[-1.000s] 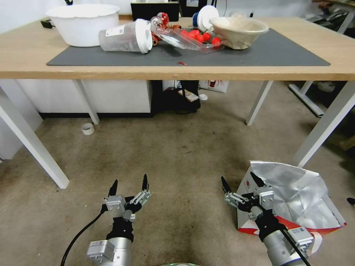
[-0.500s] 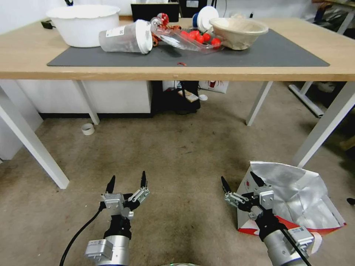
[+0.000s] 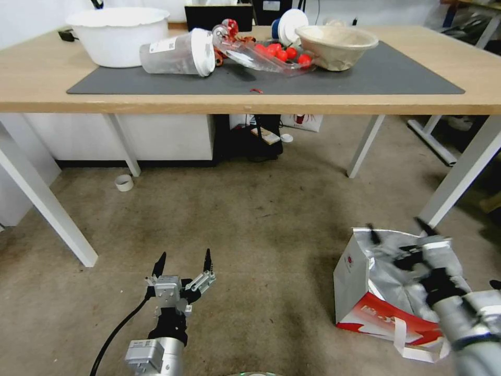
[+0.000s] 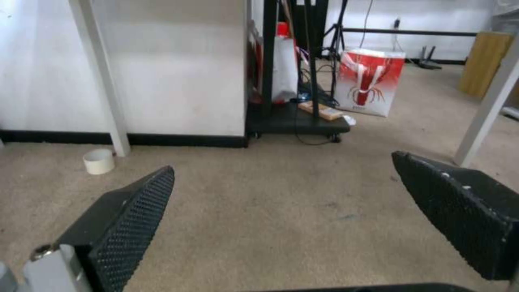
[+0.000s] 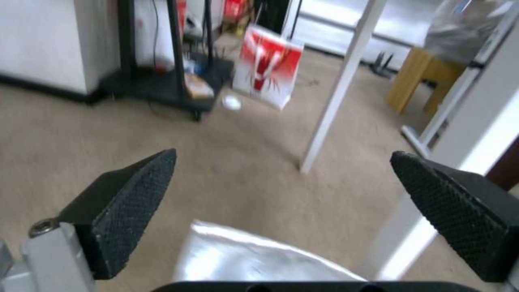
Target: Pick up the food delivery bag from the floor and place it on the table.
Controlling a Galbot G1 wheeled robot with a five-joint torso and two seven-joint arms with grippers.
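The food delivery bag (image 3: 383,292) sits on the floor (image 3: 250,230) at near right, mouth up, directly beneath the released right tool (image 3: 399,237); the left tool (image 3: 182,261), also released, hovers well apart.

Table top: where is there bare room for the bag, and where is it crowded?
The table is free at its right end: mat right of the beige bowl, plus bare wood beyond. The mat's front strip is open too. Crowded at back left and centre: white basin, tipped cup, clear tray.
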